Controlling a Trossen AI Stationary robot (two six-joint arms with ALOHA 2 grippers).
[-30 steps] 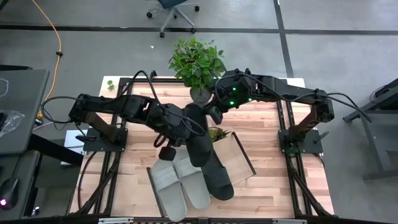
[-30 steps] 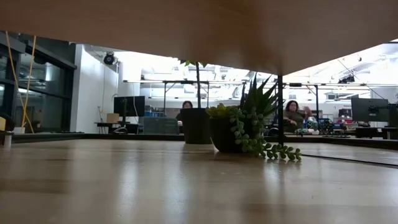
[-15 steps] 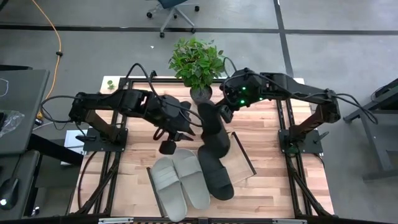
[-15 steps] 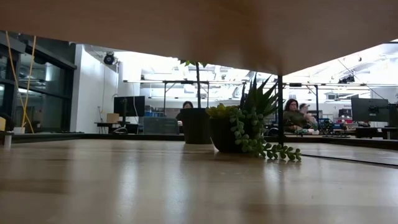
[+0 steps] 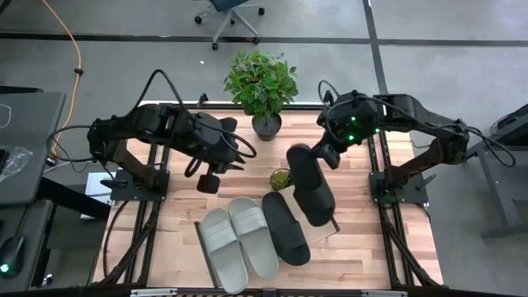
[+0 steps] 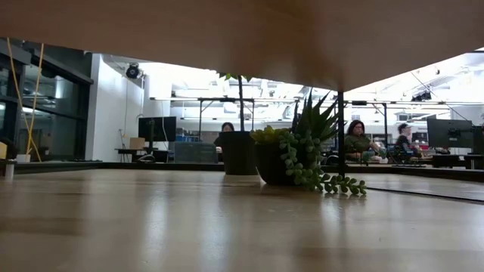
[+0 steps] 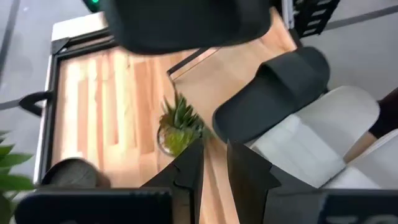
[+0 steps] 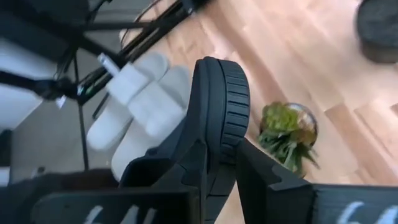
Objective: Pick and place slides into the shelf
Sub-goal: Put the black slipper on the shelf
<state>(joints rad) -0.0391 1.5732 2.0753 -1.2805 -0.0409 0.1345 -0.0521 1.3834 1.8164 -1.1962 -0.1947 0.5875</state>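
I'm clamping a matt black rubbery slide [image 8: 214, 106] with a ribbed sole edge; my pale slatted wooden worktop [image 5: 355, 227] shows a smooth, faintly glossy finish.

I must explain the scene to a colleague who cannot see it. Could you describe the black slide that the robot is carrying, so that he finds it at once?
Start at the shelf, the light-wood tray near the table's front. Two grey slides and one black slide lie flat on it. The one you want is the other black slide, over the tray's right end: it alone is gripped at its heel by the right gripper.
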